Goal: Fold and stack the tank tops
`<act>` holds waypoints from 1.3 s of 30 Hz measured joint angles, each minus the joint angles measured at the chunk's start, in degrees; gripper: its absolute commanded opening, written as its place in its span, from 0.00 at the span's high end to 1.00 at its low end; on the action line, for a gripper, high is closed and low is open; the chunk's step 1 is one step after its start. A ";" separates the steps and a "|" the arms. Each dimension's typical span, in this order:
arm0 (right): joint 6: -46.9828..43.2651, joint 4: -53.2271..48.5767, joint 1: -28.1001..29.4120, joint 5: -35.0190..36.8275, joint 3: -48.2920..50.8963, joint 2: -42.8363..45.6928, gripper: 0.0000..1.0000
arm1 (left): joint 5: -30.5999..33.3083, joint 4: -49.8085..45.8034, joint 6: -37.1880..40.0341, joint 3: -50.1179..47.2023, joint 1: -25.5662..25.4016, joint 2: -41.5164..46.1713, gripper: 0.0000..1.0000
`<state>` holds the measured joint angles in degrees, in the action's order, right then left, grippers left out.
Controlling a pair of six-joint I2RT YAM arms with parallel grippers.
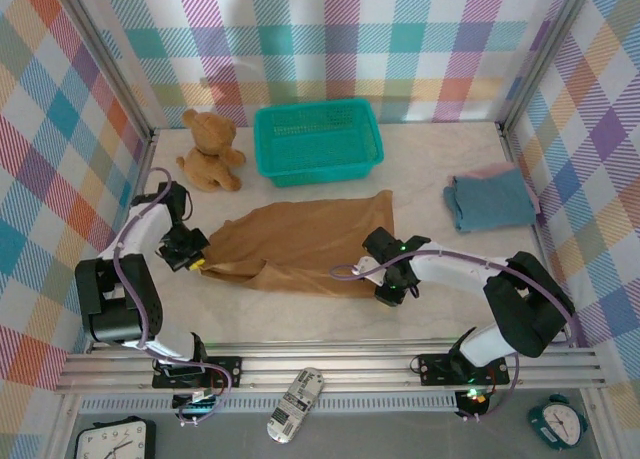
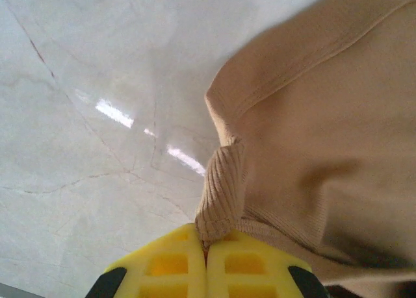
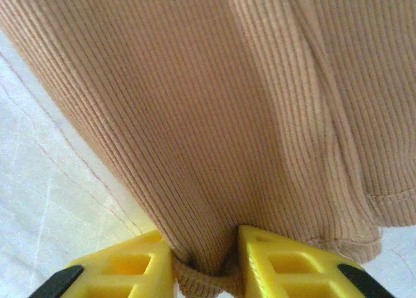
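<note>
The ochre brown tank top (image 1: 300, 241) lies spread flat in the middle of the table. My left gripper (image 1: 197, 264) is at its left end, shut on a ribbed strap (image 2: 221, 181); the yellow fingers (image 2: 169, 265) meet with the strap's tip pinched between them. My right gripper (image 1: 388, 291) is at the top's near right edge, where its jaws press a bunched fold of the ribbed cloth (image 3: 214, 116) between the yellow fingers (image 3: 286, 262). At the right of the table a folded slate blue tank top (image 1: 490, 201) lies on a pink one (image 1: 497, 168).
A teal mesh basket (image 1: 318, 139) stands at the back centre, with a brown teddy bear (image 1: 210, 151) to its left. Plaid walls close in the table on three sides. Bare marble tabletop (image 2: 97, 116) shows left of the strap.
</note>
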<state>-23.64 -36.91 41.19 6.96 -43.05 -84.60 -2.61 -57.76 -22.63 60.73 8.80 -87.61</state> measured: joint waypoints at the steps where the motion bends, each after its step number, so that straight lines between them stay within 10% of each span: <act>1: 0.00 0.02 -0.26 -0.07 0.00 0.00 0.72 | -0.57 -0.39 0.00 0.76 0.70 -0.92 0.98; 10: -0.02 0.00 -0.70 -0.57 0.22 0.35 0.71 | -2.80 -0.61 0.15 6.54 1.66 -15.34 0.90; 22: 1.09 -3.17 -0.74 -1.77 -0.33 4.72 0.57 | -0.46 -2.16 3.82 12.20 1.75 -20.87 0.53; 30: 7.43 0.44 -1.51 -7.23 -4.44 12.37 0.44 | -1.66 -5.03 4.04 12.33 -0.26 -10.08 0.50; 39: 24.63 14.08 -1.88 -12.50 -6.56 -0.37 0.45 | -9.03 -0.22 1.86 9.14 -10.67 -9.11 0.54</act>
<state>0.99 -22.83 39.31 -5.54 -49.60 -84.97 -11.64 -57.98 -20.78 69.87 -1.87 -96.73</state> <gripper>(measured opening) 0.552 0.467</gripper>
